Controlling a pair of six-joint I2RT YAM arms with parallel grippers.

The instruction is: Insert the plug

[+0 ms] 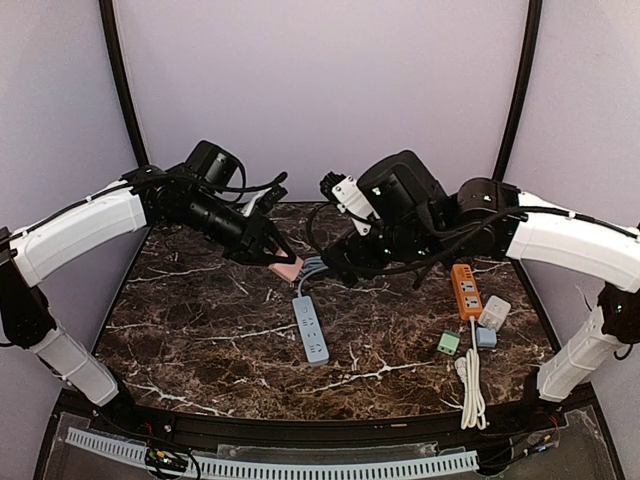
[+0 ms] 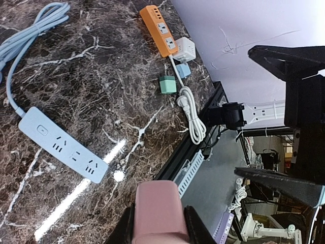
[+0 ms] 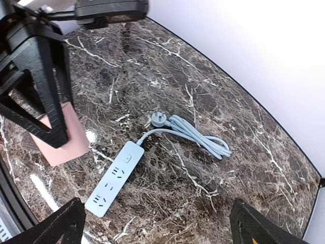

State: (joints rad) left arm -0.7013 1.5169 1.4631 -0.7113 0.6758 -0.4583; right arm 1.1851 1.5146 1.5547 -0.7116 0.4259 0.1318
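Plug: pink block, held near the cord end of the strip.
Left gripper: clamped on the plug from both sides.
Right gripper: jaws wide, holding nothing, over the strip.
Strip: flat on the table, unheld.
Risk: prongs hidden; a misaligned push could skid the strip or twist the plug in the grip.

A dark marbled desk with white veins carries a cluster at its right side. An orange strip lies there lengthwise, sockets up. A white cube sits against its near end. Just in front of that cube is a small blue cube, with a green cube beside it to the left. A thin white cord passes between the two and lies bundled near the desk's front edge.
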